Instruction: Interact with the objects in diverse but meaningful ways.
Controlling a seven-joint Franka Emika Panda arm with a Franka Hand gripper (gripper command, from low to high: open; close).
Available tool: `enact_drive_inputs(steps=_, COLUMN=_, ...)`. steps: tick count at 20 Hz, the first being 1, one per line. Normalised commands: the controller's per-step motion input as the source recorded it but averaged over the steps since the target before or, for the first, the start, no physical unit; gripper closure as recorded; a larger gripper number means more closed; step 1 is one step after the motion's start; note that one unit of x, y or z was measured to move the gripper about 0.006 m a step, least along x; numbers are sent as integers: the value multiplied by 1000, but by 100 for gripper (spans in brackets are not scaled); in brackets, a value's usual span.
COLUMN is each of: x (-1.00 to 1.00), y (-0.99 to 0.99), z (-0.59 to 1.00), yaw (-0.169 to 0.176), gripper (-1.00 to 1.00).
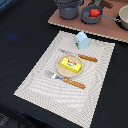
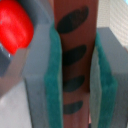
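In the wrist view my gripper (image 2: 75, 75) has its teal pads (image 2: 52, 85) pressed on both sides of the thin brown sausage (image 2: 75, 47), which has dark grill marks. The red tomato (image 2: 14, 27) lies close beside one finger. In the exterior view the tomato (image 1: 93, 12) sits in a small grey pan (image 1: 86, 16) at the far edge, and only a bit of the gripper and a brown piece (image 1: 106, 4) show at the frame's top. The pale blue carton (image 1: 82, 40) stands on the placemat. The yellow box (image 1: 70, 64) lies on a wooden plate (image 1: 59, 68).
A grey pot (image 1: 67, 7) and another pot (image 1: 123, 17) stand beside the pan on a brown board (image 1: 112, 32). A knife (image 1: 84, 57) and a fork (image 1: 66, 80) with wooden handles flank the plate on the striped placemat (image 1: 42, 85). Black cloth covers the table.
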Motion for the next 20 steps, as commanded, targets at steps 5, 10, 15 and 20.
enact_drive_inputs(steps=5, x=-211, y=459, z=-193, yaw=6, gripper=100)
enact_drive_inputs(steps=10, x=54, y=179, z=-280, yaw=0, gripper=100)
enact_drive_inputs(steps=15, x=-49, y=309, z=-277, yaw=11, gripper=100)
enact_drive_inputs(steps=20, x=-125, y=355, z=-280, yaw=5, gripper=100)
